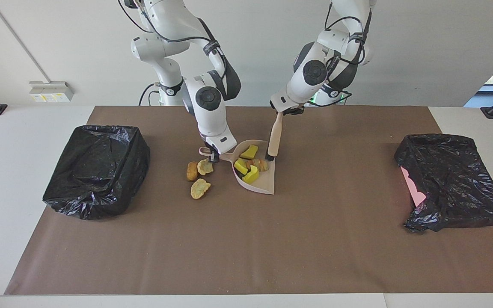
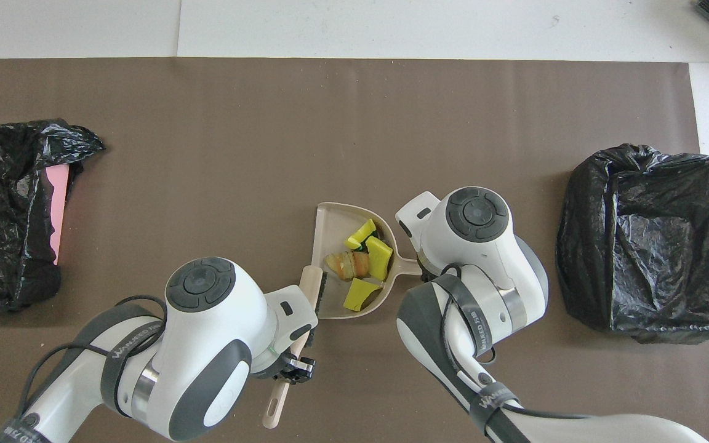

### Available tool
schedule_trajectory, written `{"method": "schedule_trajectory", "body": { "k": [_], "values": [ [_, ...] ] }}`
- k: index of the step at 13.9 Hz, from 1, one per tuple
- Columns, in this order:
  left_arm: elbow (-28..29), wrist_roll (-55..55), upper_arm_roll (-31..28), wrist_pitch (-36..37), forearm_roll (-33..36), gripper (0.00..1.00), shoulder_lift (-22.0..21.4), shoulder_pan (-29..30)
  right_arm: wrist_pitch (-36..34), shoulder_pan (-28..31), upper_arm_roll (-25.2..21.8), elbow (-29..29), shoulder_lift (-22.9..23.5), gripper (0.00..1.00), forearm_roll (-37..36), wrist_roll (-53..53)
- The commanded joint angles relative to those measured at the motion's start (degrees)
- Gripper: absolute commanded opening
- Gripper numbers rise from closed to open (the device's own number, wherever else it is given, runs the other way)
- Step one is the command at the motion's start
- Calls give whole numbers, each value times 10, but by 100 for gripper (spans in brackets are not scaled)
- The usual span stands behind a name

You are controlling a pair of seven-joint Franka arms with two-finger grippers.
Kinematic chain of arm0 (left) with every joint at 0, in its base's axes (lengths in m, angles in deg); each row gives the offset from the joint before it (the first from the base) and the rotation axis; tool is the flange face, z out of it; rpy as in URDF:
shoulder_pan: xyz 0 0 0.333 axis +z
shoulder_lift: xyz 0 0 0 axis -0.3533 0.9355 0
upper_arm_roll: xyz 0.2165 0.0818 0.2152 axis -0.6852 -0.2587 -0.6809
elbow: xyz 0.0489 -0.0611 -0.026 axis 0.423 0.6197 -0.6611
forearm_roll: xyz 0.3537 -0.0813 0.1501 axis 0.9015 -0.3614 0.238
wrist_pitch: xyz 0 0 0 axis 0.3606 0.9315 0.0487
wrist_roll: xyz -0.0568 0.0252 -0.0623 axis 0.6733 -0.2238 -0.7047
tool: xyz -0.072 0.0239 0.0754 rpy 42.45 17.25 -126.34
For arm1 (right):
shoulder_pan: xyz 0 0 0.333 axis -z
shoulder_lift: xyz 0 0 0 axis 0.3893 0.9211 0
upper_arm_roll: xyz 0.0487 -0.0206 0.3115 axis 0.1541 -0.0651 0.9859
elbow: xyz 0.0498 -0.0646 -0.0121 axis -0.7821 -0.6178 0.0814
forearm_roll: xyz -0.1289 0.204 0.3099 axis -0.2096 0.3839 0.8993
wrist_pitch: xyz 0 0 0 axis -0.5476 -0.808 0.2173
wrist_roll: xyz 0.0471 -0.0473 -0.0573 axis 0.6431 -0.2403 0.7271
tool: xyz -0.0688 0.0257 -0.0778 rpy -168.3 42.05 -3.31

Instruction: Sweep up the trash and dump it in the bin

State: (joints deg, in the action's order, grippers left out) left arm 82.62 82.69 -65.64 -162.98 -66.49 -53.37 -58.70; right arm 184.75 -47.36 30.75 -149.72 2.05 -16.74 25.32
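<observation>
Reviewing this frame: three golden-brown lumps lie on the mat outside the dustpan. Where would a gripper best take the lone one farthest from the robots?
Probably by its narrower sides, from straight above. The lump lies flat on the mat, apart from the other two lumps and the dustpan, so both fingers have room.
</observation>
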Motion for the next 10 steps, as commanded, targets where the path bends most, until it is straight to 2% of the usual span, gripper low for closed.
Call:
{"method": "schedule_trajectory", "body": {
  "k": [1, 4, 6, 10],
  "values": [
    [11, 82, 10, 18, -6, 0, -22, -6, 12, 4, 4, -20, -11, 0, -8, -2],
    [23, 160, 24, 21, 3, 0, -39, -29, 8, 15, 4, -11, -11, 0, -8, -2],
    [25, 263, 40, 7, 24, 0, -45, -48, -2, 33, 4, 3, -26, 0, -8, 7],
    [72, 354, 69, -83, 24, 0, -78, -81, -41, 108, 1, 23, -68, 0, -6, 71]
  ]
}}
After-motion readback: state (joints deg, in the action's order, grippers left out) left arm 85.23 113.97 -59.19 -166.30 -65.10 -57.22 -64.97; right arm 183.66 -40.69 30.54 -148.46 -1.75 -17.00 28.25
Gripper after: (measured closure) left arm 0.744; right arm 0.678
